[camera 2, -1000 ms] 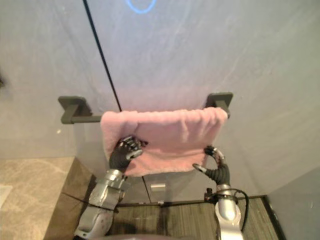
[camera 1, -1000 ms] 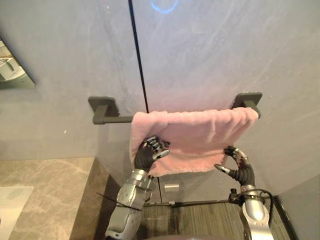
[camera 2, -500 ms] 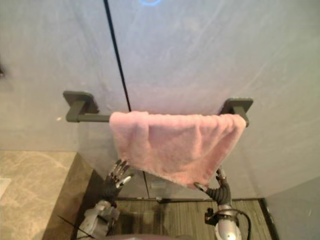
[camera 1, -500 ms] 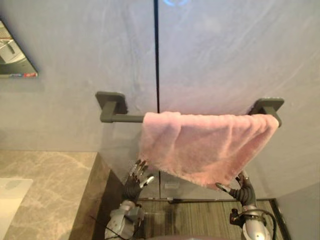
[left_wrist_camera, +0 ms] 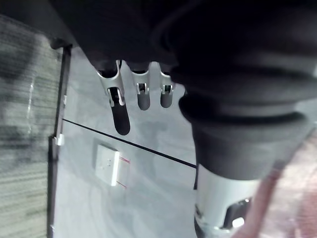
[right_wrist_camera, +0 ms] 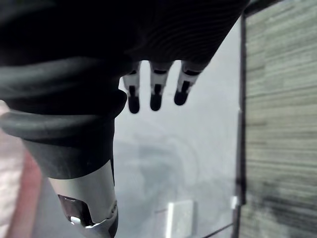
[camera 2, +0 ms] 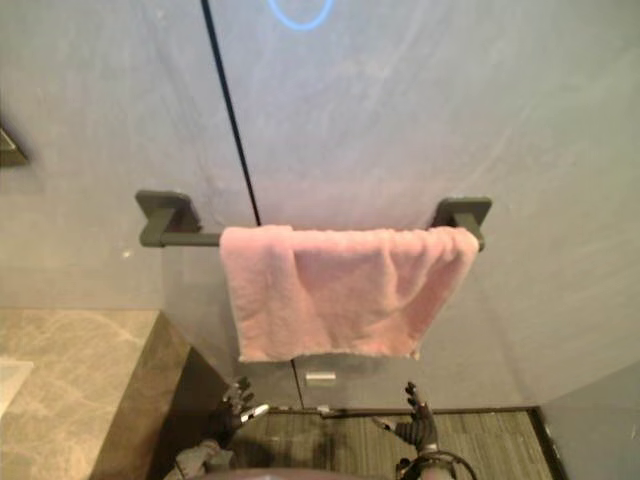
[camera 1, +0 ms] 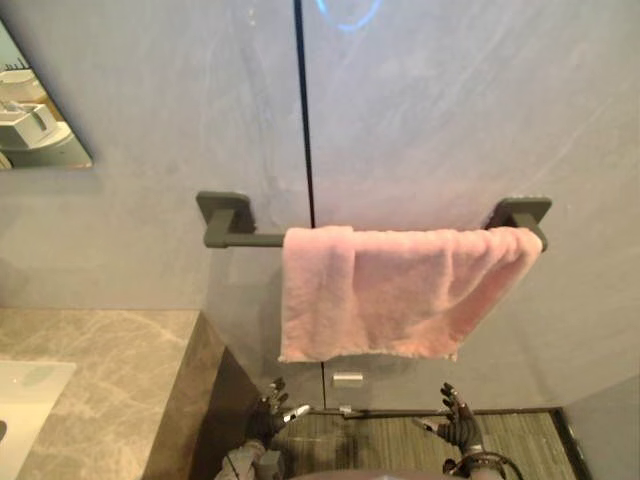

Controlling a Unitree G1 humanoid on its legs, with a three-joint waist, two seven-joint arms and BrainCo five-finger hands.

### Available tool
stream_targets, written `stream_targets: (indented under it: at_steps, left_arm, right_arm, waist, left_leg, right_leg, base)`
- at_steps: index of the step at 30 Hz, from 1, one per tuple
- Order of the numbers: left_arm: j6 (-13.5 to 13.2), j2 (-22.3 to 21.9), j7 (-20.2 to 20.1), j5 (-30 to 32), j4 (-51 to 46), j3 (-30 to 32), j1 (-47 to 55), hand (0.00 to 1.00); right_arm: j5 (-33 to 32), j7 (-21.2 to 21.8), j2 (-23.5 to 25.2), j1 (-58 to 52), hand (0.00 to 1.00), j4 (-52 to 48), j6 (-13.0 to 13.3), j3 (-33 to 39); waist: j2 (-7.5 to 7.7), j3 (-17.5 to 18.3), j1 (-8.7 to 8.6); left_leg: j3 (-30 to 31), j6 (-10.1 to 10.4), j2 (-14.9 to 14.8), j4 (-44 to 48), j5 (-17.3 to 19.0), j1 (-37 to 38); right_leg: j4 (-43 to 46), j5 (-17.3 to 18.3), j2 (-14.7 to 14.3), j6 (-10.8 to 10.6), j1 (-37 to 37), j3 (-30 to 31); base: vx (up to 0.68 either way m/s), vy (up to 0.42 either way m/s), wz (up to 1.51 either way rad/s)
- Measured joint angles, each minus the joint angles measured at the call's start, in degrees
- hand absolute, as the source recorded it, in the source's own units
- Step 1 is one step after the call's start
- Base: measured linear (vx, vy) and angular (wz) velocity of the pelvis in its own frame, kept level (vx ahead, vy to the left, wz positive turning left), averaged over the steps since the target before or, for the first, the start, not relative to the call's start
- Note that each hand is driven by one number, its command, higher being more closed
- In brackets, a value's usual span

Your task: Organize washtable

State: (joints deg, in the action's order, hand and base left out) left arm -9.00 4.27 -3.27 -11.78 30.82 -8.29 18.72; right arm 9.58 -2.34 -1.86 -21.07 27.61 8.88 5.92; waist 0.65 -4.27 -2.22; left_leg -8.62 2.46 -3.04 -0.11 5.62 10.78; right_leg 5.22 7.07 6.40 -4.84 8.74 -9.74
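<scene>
Fingers [left_wrist_camera: 121, 114] on my left hand [camera 1: 270, 418] and right hand [camera 1: 456, 427] were straight and loose, holding nothing; both hands hung low by the floor [camera 1: 390, 440], pointing slantwise down, I think; I counted one pink towel [camera 1: 390, 290], draped over one dark rail [camera 1: 240, 238], above both hands and apart from them.

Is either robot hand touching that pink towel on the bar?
Apart. In the left eye view, the left hand and right hand sit below the pink towel, with bare wall between.
</scene>
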Motion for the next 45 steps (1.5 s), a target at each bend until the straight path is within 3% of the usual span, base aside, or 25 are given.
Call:
stream_targets:
  at_steps: [9,18,21,22,25,29,31,32,34,36,39,42,43,44,45]
  left_arm:
    - [1.0,1.1,3.5,7.9,10.5,1.7,-2.7,0.00]
    - [1.2,1.5,4.8,10.3,17.0,2.2,-6.6,0.00]
    - [1.2,1.5,4.9,10.4,17.3,2.8,-7.1,0.00]
    - [1.2,1.4,5.1,10.4,17.8,3.4,-8.2,0.00]
    - [1.4,1.9,6.0,10.4,18.9,3.6,-10.9,0.00]
    - [1.6,1.9,6.7,11.7,19.2,3.5,-12.6,0.00]
    - [1.6,2.0,7.1,12.6,19.2,3.4,-13.5,0.00]
    - [1.6,2.3,7.4,12.7,19.2,3.6,-13.6,0.00]
    - [1.6,3.0,7.6,12.8,19.2,4.0,-13.1,0.00]
    - [1.6,1.9,8.4,12.7,19.4,4.4,-12.7,0.00]
    - [1.5,-0.5,8.7,12.5,21.5,4.5,-14.5,0.00]
    - [1.2,-1.4,8.8,12.3,21.6,3.9,-15.3,0.00]
    - [1.2,-1.6,8.9,12.2,21.5,3.9,-15.1,0.00]
    - [1.1,-1.6,9.3,12.2,21.5,3.9,-15.4,0.00]
    - [1.2,-1.5,9.5,12.2,21.6,3.9,-15.3,0.00]
  right_arm:
    - [0.0,0.0,-1.0,4.0,0.00,10.5,-0.9,0.1]
    - [0.1,0.1,-2.0,7.6,0.00,17.0,-1.7,-0.4]
    - [0.2,0.0,-3.4,10.2,0.00,19.0,-2.0,-2.5]
    - [0.2,0.0,-3.5,12.1,0.00,19.5,-2.2,-2.6]
    - [0.2,-0.1,-3.3,15.2,0.00,20.3,-2.7,-3.3]
    - [0.0,-0.1,-3.2,14.3,0.00,20.2,-2.8,-4.3]
    - [0.0,0.0,-3.1,14.3,0.00,19.9,-2.8,-4.3]
    - [0.0,0.2,-3.1,13.9,0.00,20.0,-2.9,-4.3]
    - [0.0,0.2,-3.1,14.2,0.00,20.0,-3.0,-4.6]
    - [0.0,0.2,-4.3,16.5,0.00,20.0,-2.9,-5.1]
    - [0.0,0.2,-5.5,18.4,0.00,19.9,-2.9,-6.5]
    - [0.1,0.0,-5.3,17.7,0.00,20.6,-2.9,-6.5]
    - [0.1,-0.1,-5.4,17.5,0.00,20.7,-2.9,-6.5]
    - [0.1,-0.2,-5.3,17.5,0.00,21.0,-2.9,-6.3]
    - [0.1,-0.3,-5.2,17.9,0.00,21.0,-2.9,-6.2]
  waist:
    - [0.34,0.0,-0.12]
    - [0.66,-0.3,-0.07]
    - [0.65,-0.6,-0.02]
    - [0.28,-1.4,0.03]
    - [1.27,-4.2,0.00]
    - [1.39,-4.3,-0.12]
    - [1.18,-4.4,-0.33]
    - [2.16,-3.7,-0.14]
    - [3.29,-2.3,-0.04]
    - [0.80,-1.2,1.43]
    - [-1.65,-2.0,1.39]
    - [-2.00,-4.5,1.20]
    - [-2.02,-4.6,1.49]
    - [-1.60,-5.1,1.59]
    - [-1.69,-5.2,1.57]
  left_leg:
    - [0.3,0.8,-0.2,-3.1,-2.0,0.8]
    - [-1.4,0.8,-0.2,-3.6,-2.0,0.0]
    - [-2.9,0.8,-0.2,-3.3,-2.0,-2.2]
    - [-3.3,0.8,-0.3,-2.3,-2.0,-4.0]
    - [-2.7,0.7,-0.3,0.5,-2.0,-7.2]
    - [2.2,0.5,0.2,1.1,-2.0,-8.9]
    - [5.1,0.3,0.5,1.8,-2.8,-10.4]
    - [7.2,1.0,0.8,2.6,-3.3,-11.0]
    - [9.7,2.2,0.9,4.5,-3.9,-13.4]
    - [10.5,4.0,-2.0,5.2,-4.9,-17.7]
    - [15.2,6.4,-5.2,7.3,-7.1,-22.9]
    - [16.3,6.4,-6.4,6.3,-11.9,-23.1]
    - [15.2,6.9,-6.4,2.5,-17.4,-22.6]
    - [12.3,6.7,-6.3,1.8,-18.0,-22.4]
    - [10.6,5.8,-5.8,4.0,-16.3,-22.8]
  right_leg:
    - [-1.7,-1.2,-1.0,0.6,-0.4,0.1]
    - [-4.6,-3.2,-1.5,0.5,-1.2,1.8]
    - [-3.2,-3.6,-1.5,0.6,-4.8,3.0]
    - [-0.3,-3.3,-1.5,0.7,-7.7,3.7]
    - [7.3,-1.8,-1.0,0.7,-13.2,5.3]
    - [14.1,2.2,0.4,-0.5,-14.6,9.7]
    - [20.9,5.6,0.7,0.1,-16.7,14.3]
    - [26.3,7.3,1.0,-0.1,-18.1,17.6]
    - [28.3,8.6,1.4,-0.7,-19.4,20.2]
    - [23.4,9.4,-2.0,-0.1,-19.6,21.0]
    - [19.6,9.8,-5.1,0.7,-19.6,16.7]
    - [19.7,9.8,-6.2,3.1,-17.0,10.5]
    - [18.8,8.9,-6.2,5.3,-17.1,8.0]
    - [17.3,7.7,-5.7,6.7,-17.1,5.8]
    - [16.9,7.2,-5.1,7.3,-17.2,4.8]
  base:
    - [-0.05,-0.028,-0.01]
    - [-0.01,-0.011,-0.11]
    - [-0.01,-0.004,-0.30]
    - [-0.06,-0.009,-0.26]
    - [-0.07,-0.004,0.02]
    - [-0.06,-0.004,0.60]
    - [-0.02,-0.079,0.99]
    - [0.02,-0.262,1.08]
    - [0.00,-0.316,0.77]
    - [-0.09,-0.296,0.16]
    - [-0.18,-0.239,0.48]
    - [-0.21,-0.207,1.12]
    - [-0.26,-0.173,0.98]
    - [-0.26,-0.153,0.87]
    - [-0.24,-0.118,0.82]
